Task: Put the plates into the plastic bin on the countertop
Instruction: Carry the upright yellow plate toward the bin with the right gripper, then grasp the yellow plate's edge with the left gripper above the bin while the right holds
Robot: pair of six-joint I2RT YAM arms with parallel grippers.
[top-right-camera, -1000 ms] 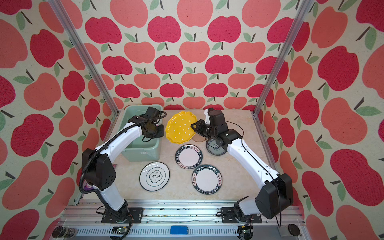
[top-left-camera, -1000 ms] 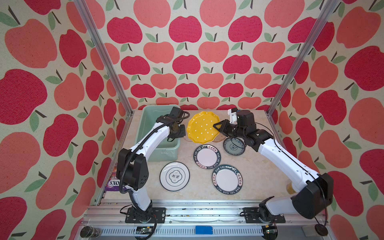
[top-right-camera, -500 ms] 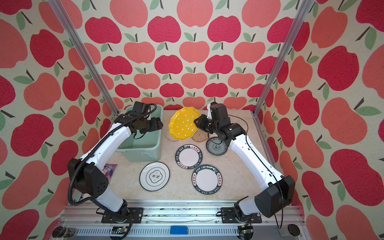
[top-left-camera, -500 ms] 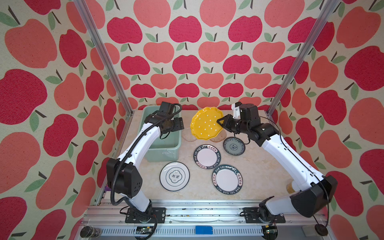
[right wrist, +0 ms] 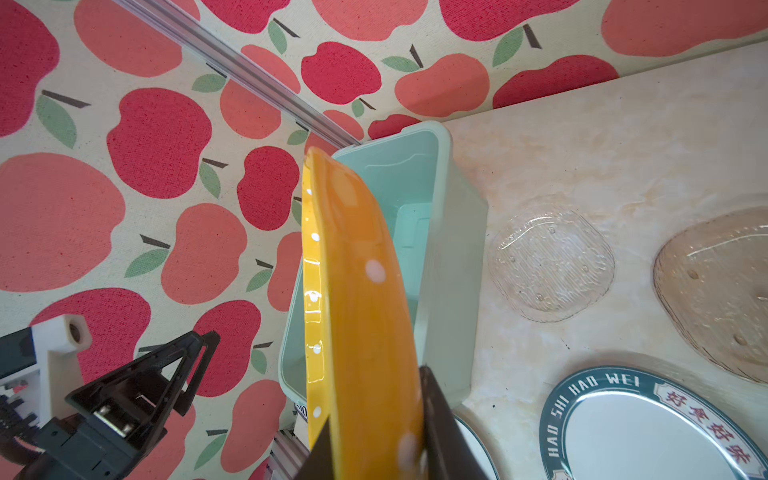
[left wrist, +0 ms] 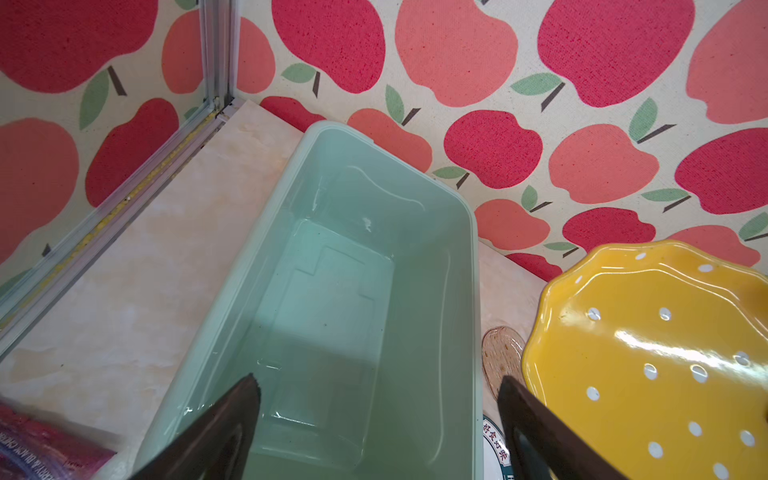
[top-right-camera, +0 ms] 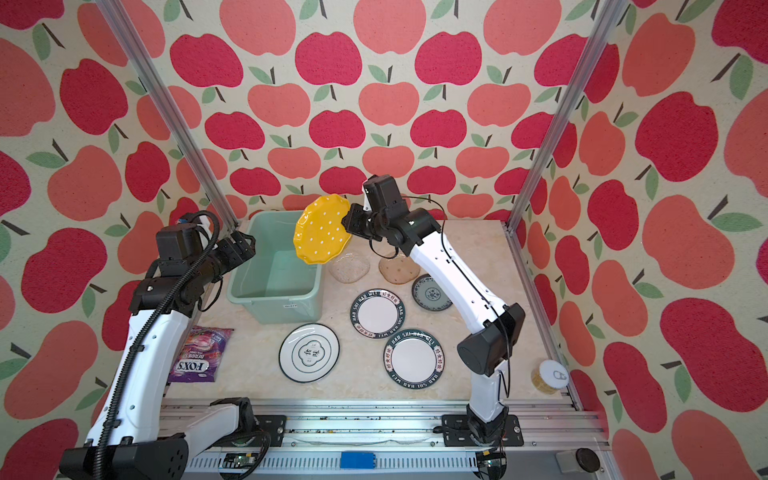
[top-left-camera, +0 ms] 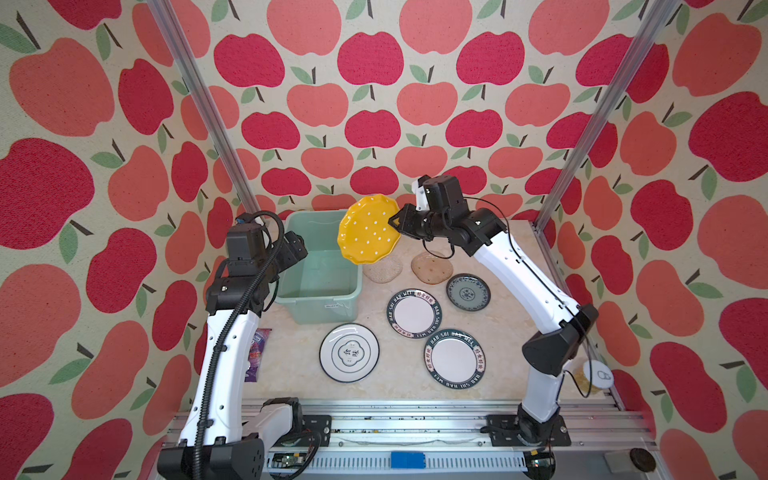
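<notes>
Apple-print walls (top-left-camera: pixel 374 62) all round; yellow plate (top-left-camera: pixel 368 235) hangs tilted over the countertop (top-left-camera: pixel 498 332), rim pinched in the right gripper (top-left-camera: pixel 395 222), just by the empty green bin (top-left-camera: pixel 316 296). Looks mid-carry: needs swinging over the bin, then lowering. Left gripper (top-right-camera: pixel 242 245) gapes, empty.

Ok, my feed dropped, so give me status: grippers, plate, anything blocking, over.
Right gripper shut on yellow plate, lifted, tilted beside bin. Left gripper open, empty, at bin's rim. Bin empty, nothing blocking.
</notes>
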